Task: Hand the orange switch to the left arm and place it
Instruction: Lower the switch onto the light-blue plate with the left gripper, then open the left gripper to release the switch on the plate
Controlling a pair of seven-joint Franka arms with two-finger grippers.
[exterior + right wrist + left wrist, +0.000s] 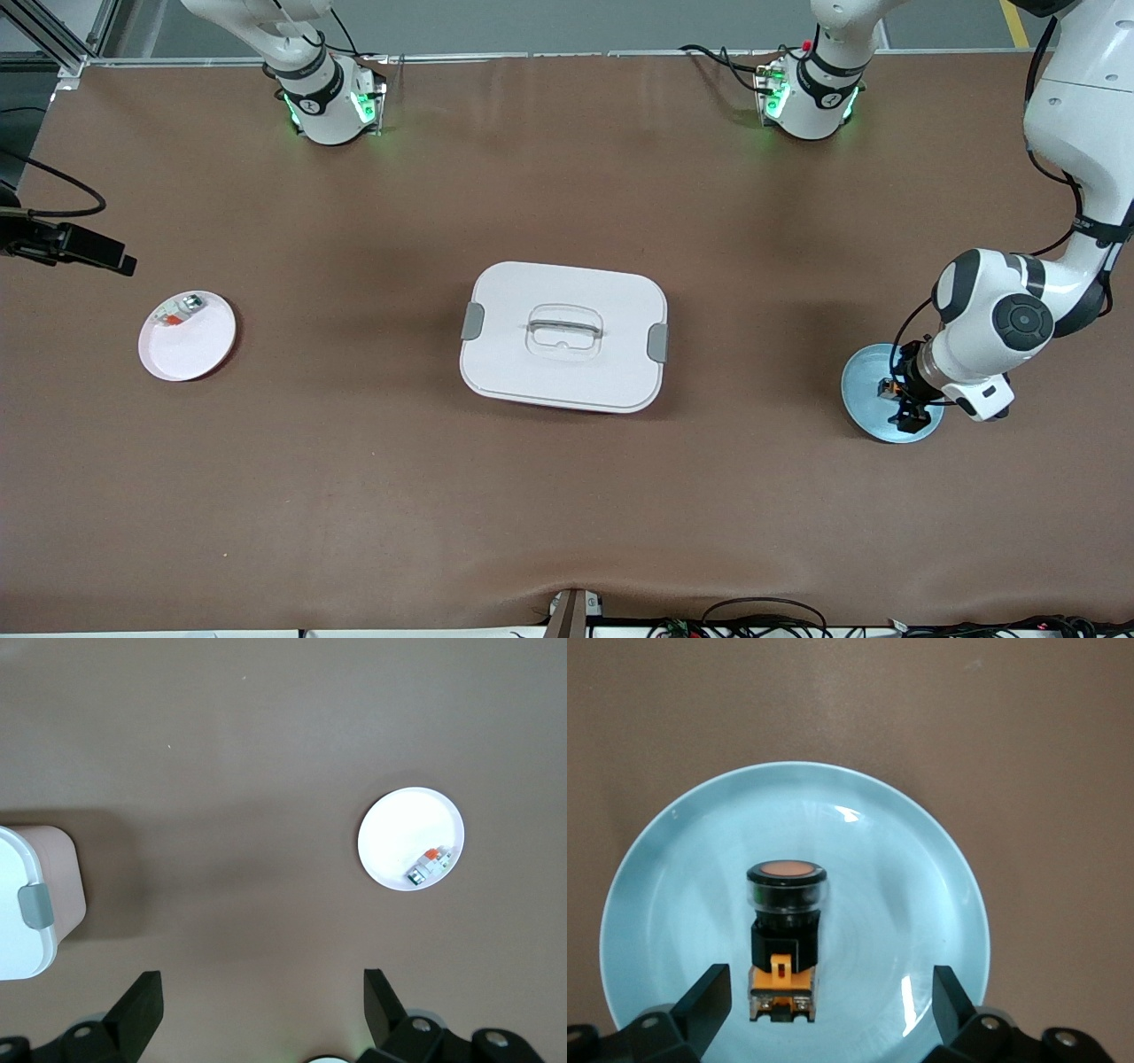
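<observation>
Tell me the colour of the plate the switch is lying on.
Light blue; the plate under the orange switch shows best in the left wrist view.

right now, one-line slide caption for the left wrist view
Open left gripper over the blue plate, the orange switch lying on it between the fingers.

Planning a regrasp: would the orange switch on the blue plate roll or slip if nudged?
The orange switch lies on its side; its round cap might let it rock, though the blocky body should resist rolling. The blue plate looks glossy, so it may slide.
</observation>
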